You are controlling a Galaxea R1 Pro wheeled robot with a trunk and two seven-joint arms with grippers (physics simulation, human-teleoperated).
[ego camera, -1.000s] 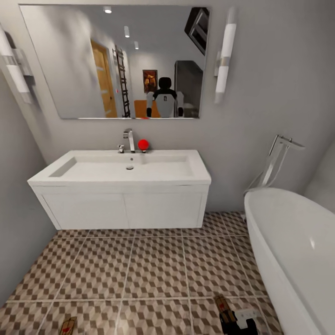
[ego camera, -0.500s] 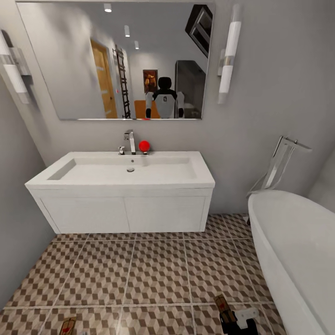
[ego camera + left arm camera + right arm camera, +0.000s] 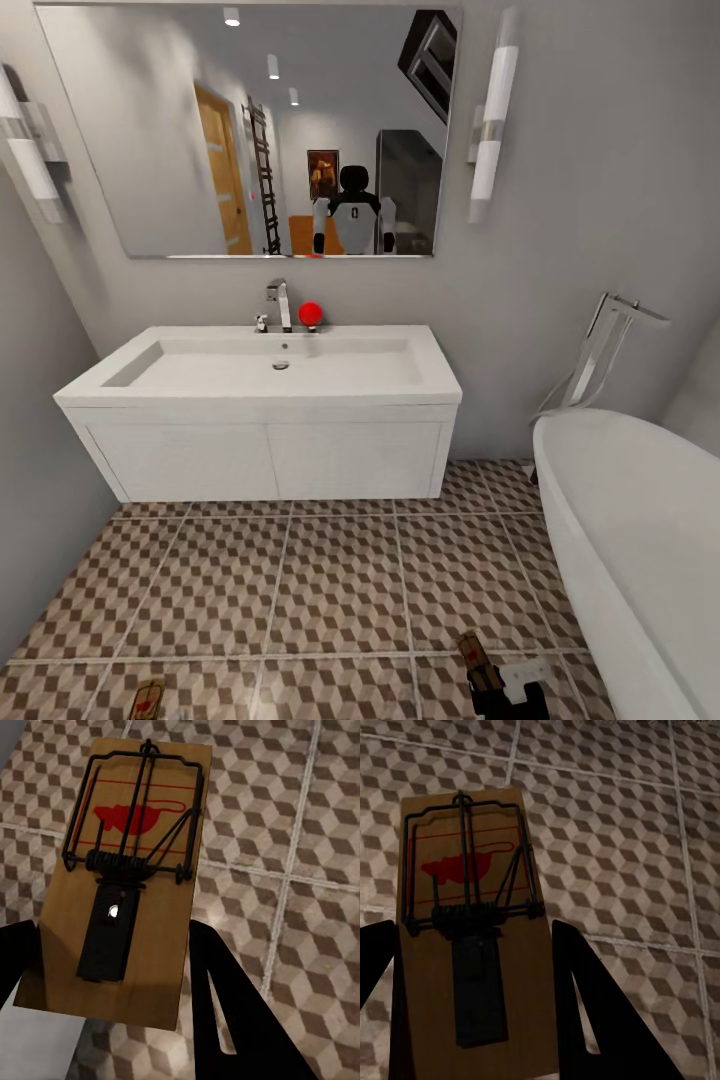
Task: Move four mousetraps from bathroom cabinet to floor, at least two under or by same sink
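Placement step in hand; each hand pinches one mousetrap above the bathroom floor (image 3: 330, 580): the left hand (image 3: 105, 982) grips the left mousetrap (image 3: 124, 877), the right hand (image 3: 472, 1005) grips the right mousetrap (image 3: 472, 922); both sit near the head view's lower edge. Farther off stands the bathroom sink (image 3: 270, 370). Next move, as judged: advance toward the sink, lower, release beside or beneath it.

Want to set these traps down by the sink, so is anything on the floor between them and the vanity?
Nothing visible. The tiled floor between the two held mousetraps and the sink is bare; the bathtub stands off to the right.
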